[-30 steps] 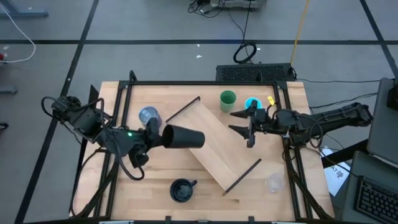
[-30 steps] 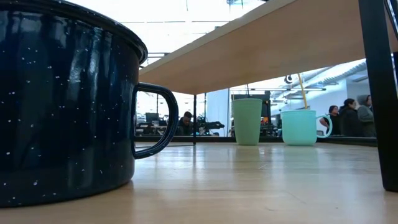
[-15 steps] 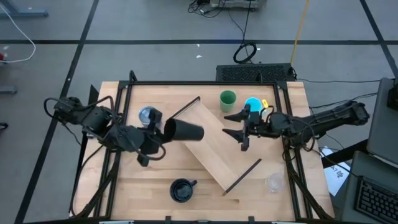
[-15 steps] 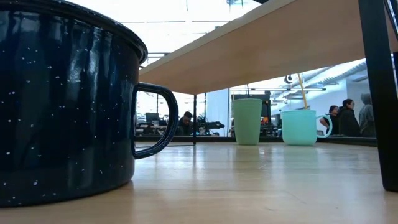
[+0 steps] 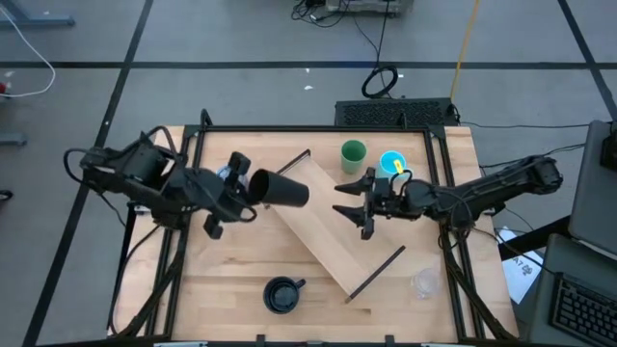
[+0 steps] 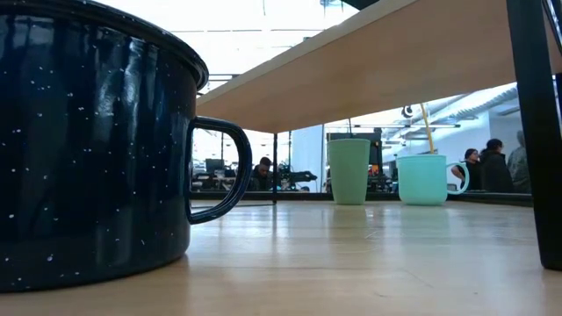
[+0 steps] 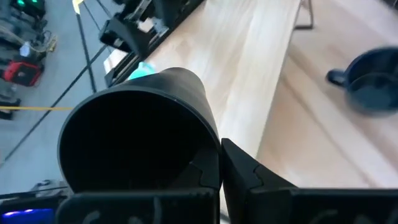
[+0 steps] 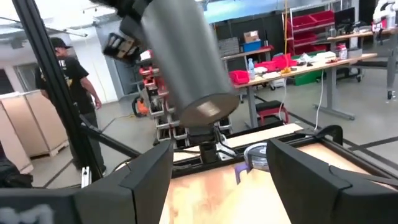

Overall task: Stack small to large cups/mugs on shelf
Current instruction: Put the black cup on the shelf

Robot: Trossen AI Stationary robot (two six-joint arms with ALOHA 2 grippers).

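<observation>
My left gripper [image 5: 247,185] is shut on the black cup [image 5: 281,190], which lies on its side in the air over the far-left end of the light-wood shelf [image 5: 337,226]. The right wrist view shows that cup's base [image 8: 208,109]. My right gripper [image 5: 353,205] hovers open above the shelf's middle, to the right of the cup. The green cup [image 5: 354,152] and cyan mug [image 5: 391,162] stand upright beyond the shelf. The bluish tumbler [image 5: 228,175] stands behind my left gripper. The navy mug [image 5: 281,294] and clear glass cup [image 5: 424,281] stand near the table's near edge. My left gripper holds the black cup by its rim [image 7: 211,146], the wall pinched with one finger inside the mouth and one finger [image 7: 245,171] outside. The fingers come at a slant from the table's left, along the cup. The cup is lifted clear, lying sideways, its base pointing toward the table's right.
The shelf lies diagonally on the table, with dark brackets [image 5: 285,170] at its short ends. In the low view the navy mug [image 6: 88,149] fills the left side and the shelf's underside [image 6: 395,61] spans above. People show in the room beyond the table.
My left gripper has carried the black cup toward the table's far edge, and the cup stays on its side. My right gripper has moved toward the table's left, out over the shelf, staying open.
</observation>
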